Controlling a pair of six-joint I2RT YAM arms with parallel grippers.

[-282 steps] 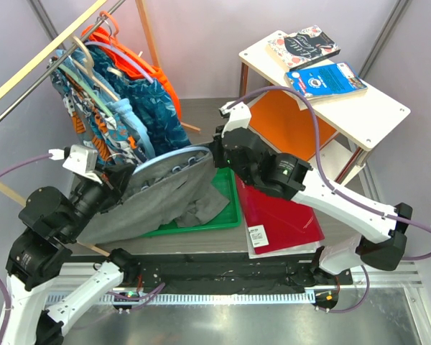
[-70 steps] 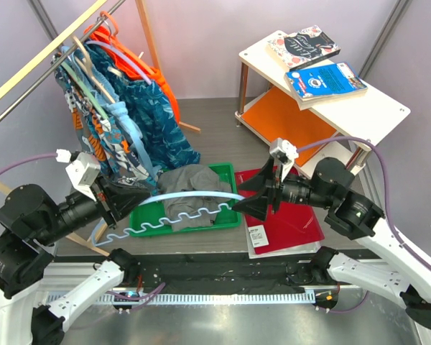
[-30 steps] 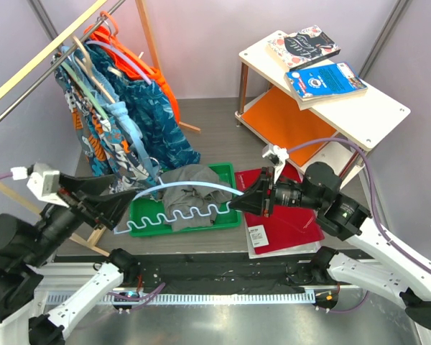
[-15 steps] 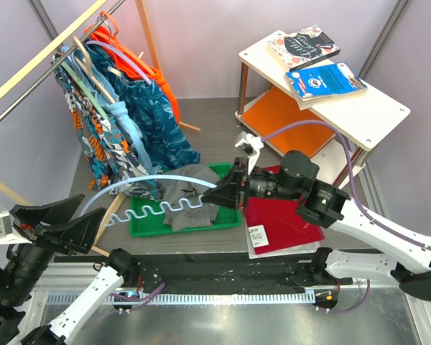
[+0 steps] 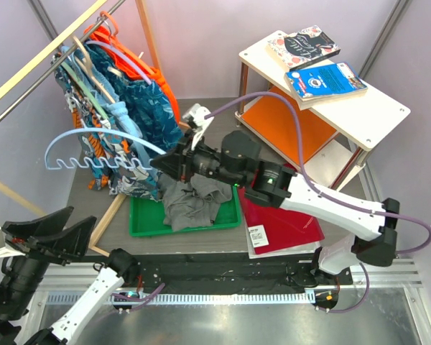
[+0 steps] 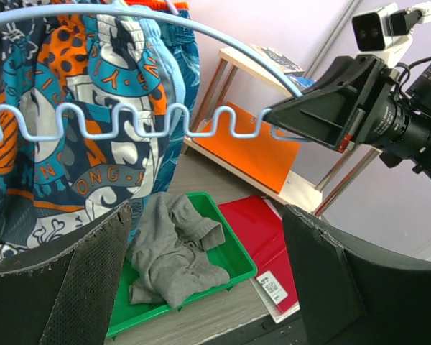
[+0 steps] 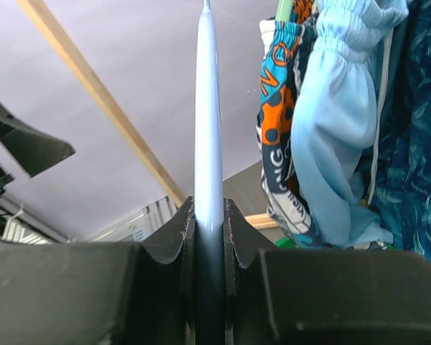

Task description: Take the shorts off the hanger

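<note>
Tray (image 5: 138, 224): grey shorts (image 5: 190, 205) below right gripper (image 5: 161, 164)

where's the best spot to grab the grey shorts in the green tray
Probably pinch a raised fold near the middle of the grey shorts, coming straight down: they lie crumpled in the green tray, whose rim blocks a low side approach.

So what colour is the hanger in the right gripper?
The hanger is pale blue, clearest in right wrist view.

Plain grey shorts (image 5: 192, 205) lie in the green tray (image 5: 142, 219). Above the tray: pale-blue hanger (image 7: 207, 108), floral shorts (image 6: 65, 165) in dark blue, orange, white.
</note>
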